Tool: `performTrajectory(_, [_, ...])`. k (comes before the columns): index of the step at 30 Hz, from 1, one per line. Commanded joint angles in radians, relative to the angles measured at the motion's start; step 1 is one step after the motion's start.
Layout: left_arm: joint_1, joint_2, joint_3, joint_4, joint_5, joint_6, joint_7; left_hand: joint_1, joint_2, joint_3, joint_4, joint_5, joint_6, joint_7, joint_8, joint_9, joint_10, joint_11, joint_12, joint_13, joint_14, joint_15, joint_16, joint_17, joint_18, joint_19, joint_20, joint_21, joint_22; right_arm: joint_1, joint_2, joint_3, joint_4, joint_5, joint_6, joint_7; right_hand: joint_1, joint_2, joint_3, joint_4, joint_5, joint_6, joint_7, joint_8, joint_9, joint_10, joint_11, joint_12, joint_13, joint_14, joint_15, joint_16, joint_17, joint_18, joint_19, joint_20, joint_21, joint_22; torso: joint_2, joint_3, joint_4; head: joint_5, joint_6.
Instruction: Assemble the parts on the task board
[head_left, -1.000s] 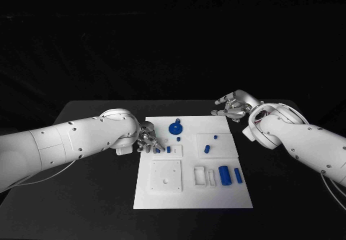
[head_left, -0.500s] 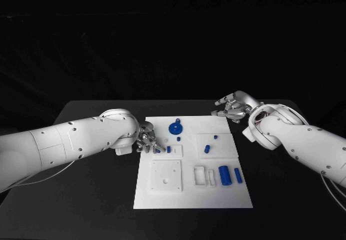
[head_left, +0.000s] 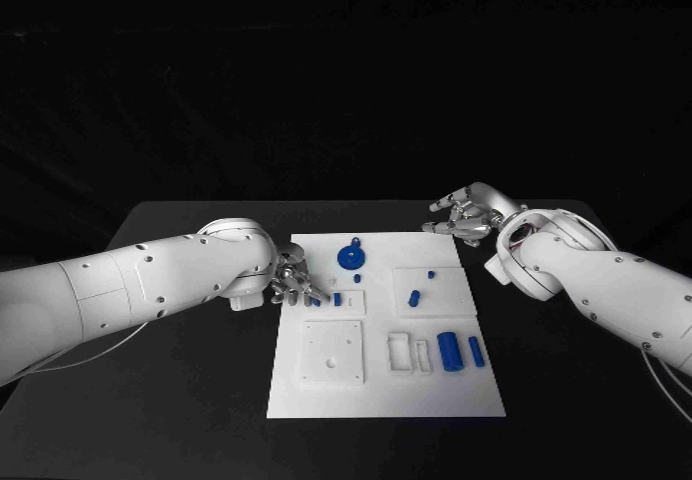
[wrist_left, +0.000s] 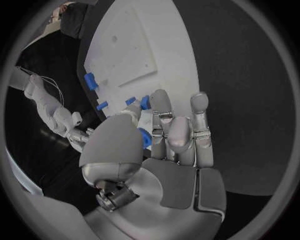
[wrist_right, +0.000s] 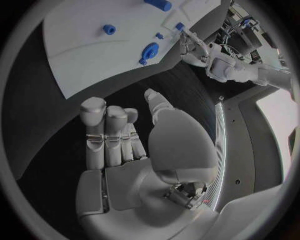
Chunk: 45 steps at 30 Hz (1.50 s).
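Small blue part (wrist_left: 144, 138) sits pinched in the fingers (wrist_left: 160, 107) of the left hand (head_left: 294, 283), low over the left edge of the task board (head_left: 433, 390). From a second ago to now, nothing on the board has shifted and both hands sit in the same spots, so the left hand looks stalled in a fine-placement or grasp step, not travelling (judgement only). Task barely advanced: most parts are loose.

Look of the parts: saturated blue, small, hard-looking plastic. Round disc part with a stub (head_left: 351, 257) lies at the board's far middle. A short peg (head_left: 338, 298) stands just beside the left fingers, on a raised white block. Two more small pieces (head_left: 414, 296) sit on the square plate to the right, well apart from the hand. Two longer cylinders (head_left: 450, 351) lie side by side near the board's right edge, next to white slotted holders (head_left: 405, 352). A white square plate with a centre hole (head_left: 333, 352) lies nearer the robot, unfilled.

Right hand (head_left: 464, 212) hovers off the board's far right corner over the black surface (head_left: 173, 400), holding nothing, fingers (wrist_right: 106, 125) curled and close together, thumb apart (wrist view clear on that).

Next likely needs a slow, aligned seat of the pinched piece.
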Motion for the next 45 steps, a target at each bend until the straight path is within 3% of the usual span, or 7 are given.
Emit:
performTrajectory(1, [-0.001, 0.001, 0.000, 0.000, 0.005, -0.020, -0.006, -0.004, -0.013, 0.000, 0.013, -0.005, 0.007, 0.000, -0.004, 0.002, 0.050, 0.003, -0.006, 0.001, -0.003, -0.005, -0.004, -0.001, -0.019, 0.002, -0.006, -0.005, 0.018, -0.001, 0.001, 0.000, 0.000, -0.001, 0.011, 0.009, -0.011, 0.001, 0.000, 0.004, 0.006, -0.006, 0.001, -0.006, -0.001, -0.007, 0.003, -0.006, -0.001, -0.001, -0.001, -0.006, -0.001, 0.014, 0.007, -0.001, -0.003, 0.094, 0.000, -0.0002, -0.0004, 0.000, 0.000])
performTrajectory(8, [-0.001, 0.001, 0.000, 0.002, 0.031, -0.025, 0.000, -0.005, -0.018, 0.000, 0.025, -0.012, 0.007, 0.000, -0.004, 0.003, 0.050, 0.003, -0.006, 0.002, -0.003, -0.005, -0.005, 0.000, -0.021, 0.002, -0.007, -0.005, 0.018, -0.002, 0.002, 0.000, 0.000, -0.001, 0.011, 0.009, -0.011, 0.001, 0.000, 0.004, 0.006, -0.006, 0.001, -0.006, -0.001, -0.007, 0.003, -0.006, -0.001, -0.001, -0.001, -0.006, -0.001, 0.014, 0.007, -0.001, -0.003, 0.094, 0.000, 0.0006, -0.0009, 0.000, -0.001])
performTrajectory(17, [-0.001, 0.001, 0.000, 0.004, 0.048, -0.015, 0.004, 0.003, 0.004, 0.000, -0.027, -0.009, 0.004, -0.001, -0.004, 0.006, 0.050, 0.003, -0.007, 0.002, -0.003, -0.005, -0.005, 0.000, -0.022, 0.001, -0.006, -0.006, 0.019, -0.003, 0.003, 0.000, 0.000, -0.001, 0.012, 0.009, -0.011, 0.001, 0.000, 0.004, 0.006, -0.006, 0.001, -0.006, -0.001, -0.007, 0.003, -0.006, -0.001, -0.001, -0.001, -0.006, -0.001, 0.014, 0.007, -0.001, -0.003, 0.094, 0.000, 0.0008, 0.0001, -0.002, -0.002])
performTrajectory(25, [-0.001, 0.002, 0.000, 0.004, 0.050, -0.014, 0.006, 0.007, 0.009, -0.001, -0.041, -0.009, 0.003, -0.001, -0.004, 0.006, 0.050, 0.003, -0.007, 0.002, -0.003, -0.005, -0.005, 0.000, -0.021, 0.000, -0.005, -0.006, 0.019, -0.003, 0.003, 0.000, 0.000, -0.001, 0.012, 0.009, -0.011, 0.001, 0.000, 0.004, 0.006, -0.006, 0.001, -0.006, -0.001, -0.007, 0.003, -0.006, -0.001, -0.001, -0.001, -0.006, -0.001, 0.014, 0.007, -0.001, -0.003, 0.094, 0.000, 0.0008, -0.0005, -0.002, -0.002])
performTrajectory(45, [-0.001, -0.001, 0.000, 0.005, 0.063, -0.051, 0.007, 0.003, -0.006, 0.000, -0.013, -0.012, 0.004, -0.001, -0.004, 0.008, 0.050, 0.003, -0.008, 0.003, -0.003, -0.006, -0.006, -0.001, -0.020, 0.002, -0.006, -0.005, 0.018, -0.003, 0.004, 0.000, -0.001, -0.001, 0.012, 0.009, -0.011, 0.001, 0.000, 0.004, 0.006, -0.006, 0.001, -0.006, -0.001, -0.007, 0.003, -0.006, -0.001, -0.001, -0.001, -0.006, -0.001, 0.014, 0.007, -0.001, -0.003, 0.094, 0.000, 0.0006, -0.0004, -0.003, 0.000])
